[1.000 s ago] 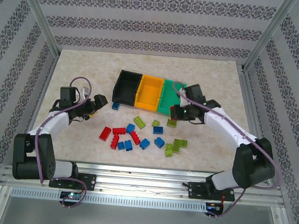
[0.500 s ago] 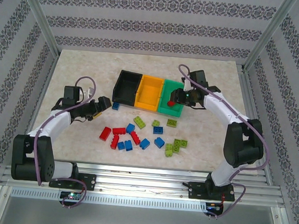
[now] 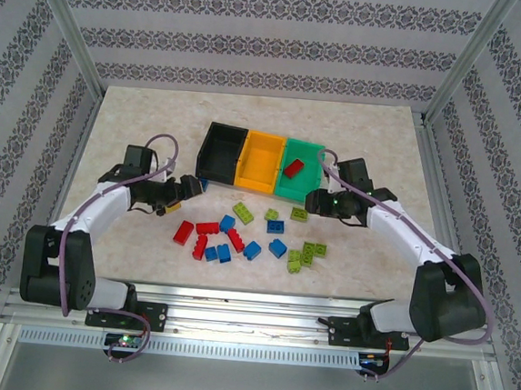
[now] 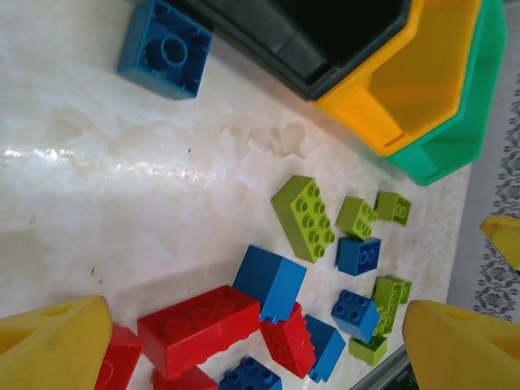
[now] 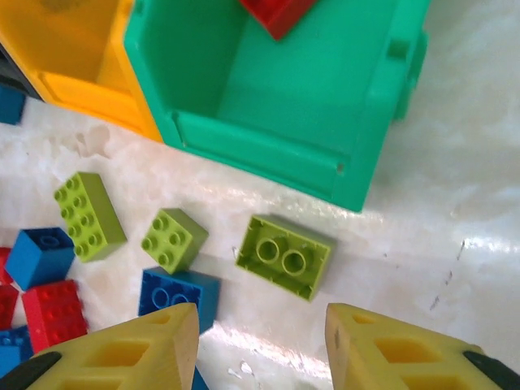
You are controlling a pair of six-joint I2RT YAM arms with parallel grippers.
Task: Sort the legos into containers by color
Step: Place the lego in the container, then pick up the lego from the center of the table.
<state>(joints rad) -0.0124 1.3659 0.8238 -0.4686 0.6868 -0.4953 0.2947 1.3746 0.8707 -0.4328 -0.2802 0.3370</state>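
Tabletop [image 3: 158,118]: beige marble-look, glossy, with a glare streak [image 4: 81,154] in the left wrist view. Boxed in by back wall [image 3: 275,32] at 12, left wall [image 3: 13,100] at 9 and right wall [image 3: 520,145] at 3 o'clock. All are white with grey damask bands. Aluminium left post [image 3: 68,28] at 11, right post [image 3: 468,63] at 1. Aluminium rail [image 3: 251,304] runs along the 6 o'clock edge, with a grey surface [image 3: 244,385] below it. Light is even.

A pale marbled tabletop [image 3: 140,111] sits between patterned walls [image 3: 258,12] and aluminium posts [image 3: 70,28]

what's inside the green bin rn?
One red brick lies inside the green bin; nothing else visible. From the top view, its near wall hides a strip of floor.
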